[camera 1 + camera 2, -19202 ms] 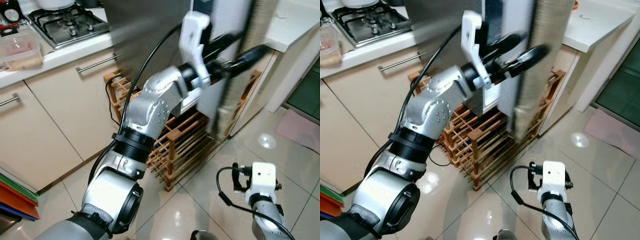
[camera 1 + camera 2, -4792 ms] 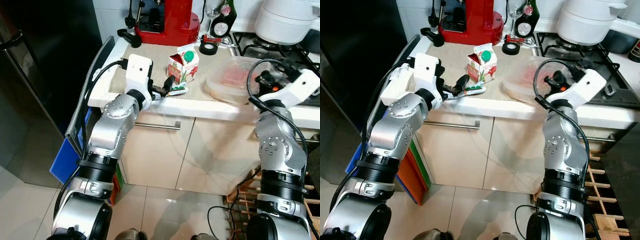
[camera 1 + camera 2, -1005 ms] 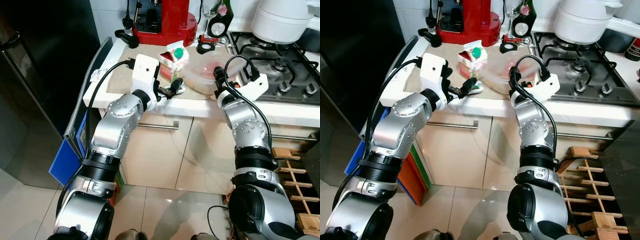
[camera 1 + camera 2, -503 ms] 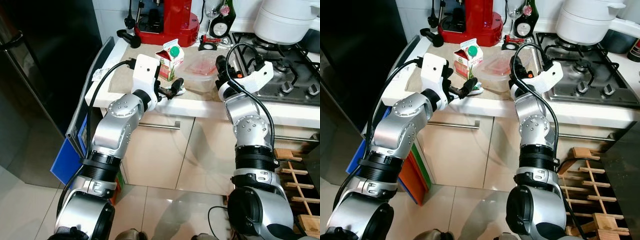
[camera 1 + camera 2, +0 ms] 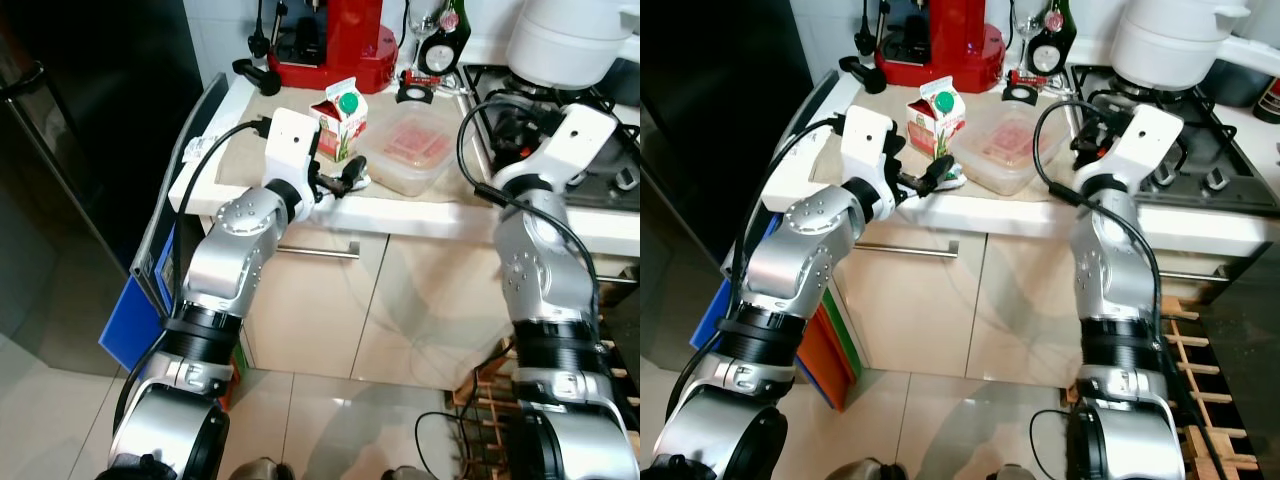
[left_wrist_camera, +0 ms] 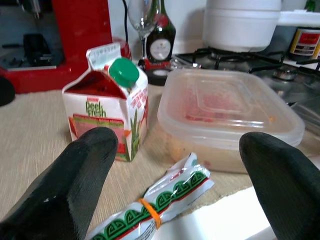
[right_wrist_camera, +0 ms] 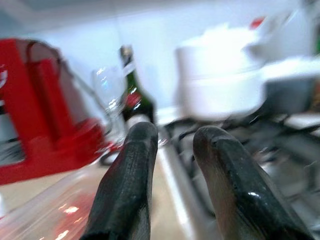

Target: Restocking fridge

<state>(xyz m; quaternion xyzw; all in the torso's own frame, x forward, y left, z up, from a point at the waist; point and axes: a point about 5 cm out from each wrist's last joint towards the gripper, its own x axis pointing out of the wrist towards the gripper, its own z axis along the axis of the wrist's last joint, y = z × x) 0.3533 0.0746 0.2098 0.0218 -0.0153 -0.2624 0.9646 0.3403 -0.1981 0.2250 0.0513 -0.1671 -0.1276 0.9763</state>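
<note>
A red-and-white juice carton [image 5: 340, 118] with a green cap stands on the counter [image 5: 250, 150]. Beside it lies a lidded clear plastic container [image 5: 415, 150] holding pinkish food. A small green-and-white packet [image 6: 160, 200] lies at the counter's front edge. My left gripper [image 5: 345, 180] hovers open at that edge, just above the packet, pointing at the carton and holding nothing. My right gripper [image 5: 512, 115] is raised over the hob's left edge, apart from the container. Its fingers [image 7: 130, 185] stand a narrow gap apart with nothing between them.
Behind the carton are a red coffee machine [image 5: 335, 40], a wine glass, a dark bottle [image 5: 440, 45] and a tape roll [image 5: 410, 95]. A white pot [image 5: 565, 40] sits on the gas hob [image 5: 600, 110]. The black fridge [image 5: 90, 130] stands left; a wooden rack [image 5: 490, 375] is low right.
My right arm has swung right, away from the container. The container, tilted up half a second ago, now lies flat on the counter. The left arm has stayed put over that half second.
</note>
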